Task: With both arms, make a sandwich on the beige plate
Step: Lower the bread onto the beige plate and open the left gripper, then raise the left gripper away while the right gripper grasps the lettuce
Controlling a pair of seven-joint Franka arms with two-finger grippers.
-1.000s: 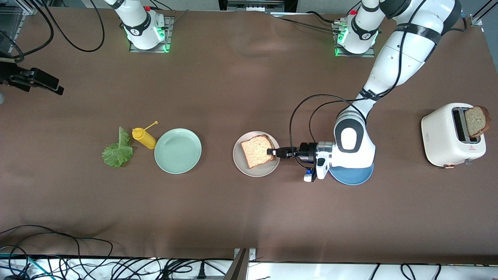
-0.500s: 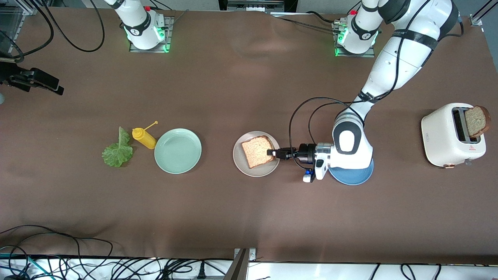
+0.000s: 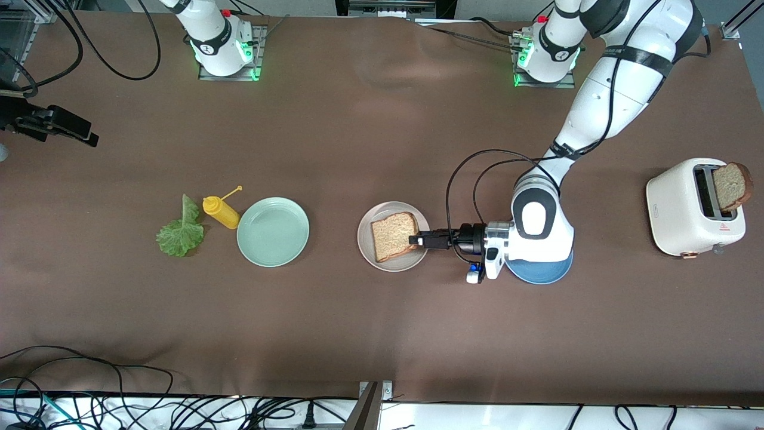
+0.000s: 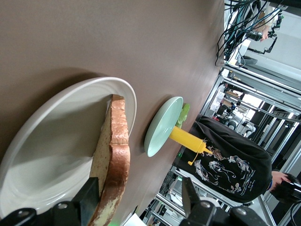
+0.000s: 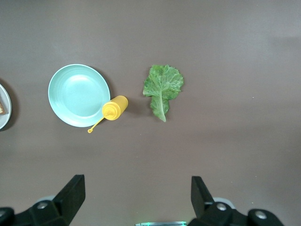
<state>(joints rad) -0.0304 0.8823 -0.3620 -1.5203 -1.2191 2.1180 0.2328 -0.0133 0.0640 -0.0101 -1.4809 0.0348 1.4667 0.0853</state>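
- Sandwich parts are spread out: a lettuce leaf (image 3: 179, 230) lies flat on the brown table (image 3: 358, 334) toward the right arm's end, just beside a yellow squeeze bottle (image 3: 220, 211) standing upright
- mint-green plate (image 3: 273, 232) sits next, with the bottle's base at its rim
- right gripper (image 5: 136, 197) hangs high over the table with its fingers spread wide and nothing between them; the right wrist view looks straight down on the leaf, bottle and mint-green plate; this arm waits
- beige plate (image 3: 365, 239) sits near the table's middle with one bread slice (image 3: 393, 236) lying on it
- left gripper (image 3: 416, 240) is low at the plate's rim on the side toward the left arm's end, fingers parted around the slice's edge; in the left wrist view one finger (image 4: 88, 200) lies against the crumb face and the other stands clear
- blue plate (image 3: 540, 270) lies partly under the left arm's wrist
- white toaster (image 3: 695, 206) stands toward the left arm's end, a second bread slice (image 3: 732, 186) sticking up from its slot
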